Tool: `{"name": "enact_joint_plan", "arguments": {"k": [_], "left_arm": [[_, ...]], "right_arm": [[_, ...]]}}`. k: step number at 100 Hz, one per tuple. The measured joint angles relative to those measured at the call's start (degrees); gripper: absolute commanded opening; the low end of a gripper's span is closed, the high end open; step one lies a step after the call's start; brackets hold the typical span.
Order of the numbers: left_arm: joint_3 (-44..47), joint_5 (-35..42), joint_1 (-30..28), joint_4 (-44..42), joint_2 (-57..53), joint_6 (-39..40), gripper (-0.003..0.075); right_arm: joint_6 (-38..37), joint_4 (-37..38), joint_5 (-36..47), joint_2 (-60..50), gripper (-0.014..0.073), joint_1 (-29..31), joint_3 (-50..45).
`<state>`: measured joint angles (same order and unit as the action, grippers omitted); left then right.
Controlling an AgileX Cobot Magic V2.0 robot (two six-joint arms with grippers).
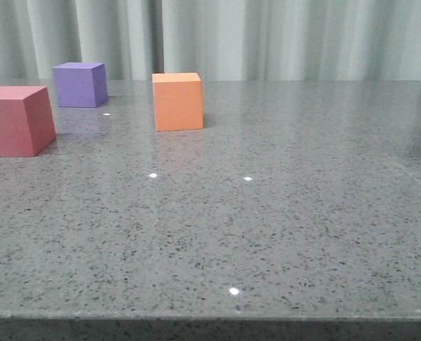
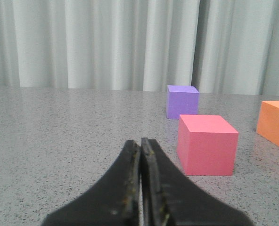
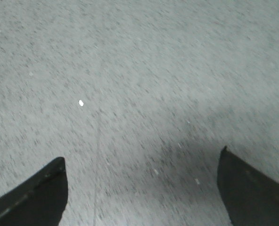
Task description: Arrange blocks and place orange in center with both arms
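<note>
The red-pink cube (image 1: 15, 119) sits at the far left of the grey table, the purple cube (image 1: 80, 84) behind it, and the orange cube (image 1: 177, 101) to their right. All three also show in the left wrist view: red-pink (image 2: 206, 144), purple (image 2: 182, 101), orange (image 2: 274, 122). My left gripper (image 2: 140, 142) is shut and empty, low over the table, short of the red-pink cube and to its side. My right gripper (image 3: 142, 157) is open and empty over bare table; no cube shows in its view. Only a dark bit of my right gripper shows in the front view, at the top right corner.
The speckled grey table (image 1: 267, 213) runs to a front edge near the bottom of the front view. A pale pleated curtain (image 1: 267, 35) hangs behind the table. A dark shadow (image 1: 420, 149) lies on the table's right side.
</note>
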<state>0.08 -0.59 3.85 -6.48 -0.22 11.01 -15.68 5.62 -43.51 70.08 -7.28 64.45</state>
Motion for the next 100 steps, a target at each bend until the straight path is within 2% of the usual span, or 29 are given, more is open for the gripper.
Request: {"name": "enact_joint_plan", "arguments": {"k": [26, 40, 63, 70, 77, 84, 96, 100], "left_arm": [[0.0, 0.0, 0.0, 0.0, 0.0, 0.0, -0.0020], [0.0, 0.0, 0.0, 0.0, 0.0, 0.0, -0.0020], [0.0, 0.0, 0.0, 0.0, 0.0, 0.0, -0.0020], [0.0, 0.0, 0.0, 0.0, 0.0, 0.0, -0.0020], [0.0, 0.0, 0.0, 0.0, 0.0, 0.0, -0.0020], [0.0, 0.0, 0.0, 0.0, 0.0, 0.0, -0.0020], [0.0, 0.0, 0.0, 0.0, 0.0, 0.0, -0.0020], [0.0, 0.0, 0.0, 0.0, 0.0, 0.0, -0.0020]], "right_arm": [[0.0, 0.1, 4.4, -17.3, 0.0635, 0.0, -14.9], [0.0, 2.7, 8.9, -25.7, 0.0635, 0.0, -21.9], [0.0, 6.0, 17.4, -32.4, 0.0631, 0.1, -28.3], [0.0, 6.1, 18.3, -32.5, 0.0603, 0.1, -28.6], [0.0, 6.2, 18.9, -32.5, 0.0519, 0.1, -28.7], [0.1, 6.2, 19.1, -32.5, 0.0377, 0.1, -28.9], [0.0, 6.2, 19.2, -32.6, 0.0052, 0.1, -28.9], [0.0, 6.2, 19.2, -32.6, -0.0032, 0.1, -28.9]]}}
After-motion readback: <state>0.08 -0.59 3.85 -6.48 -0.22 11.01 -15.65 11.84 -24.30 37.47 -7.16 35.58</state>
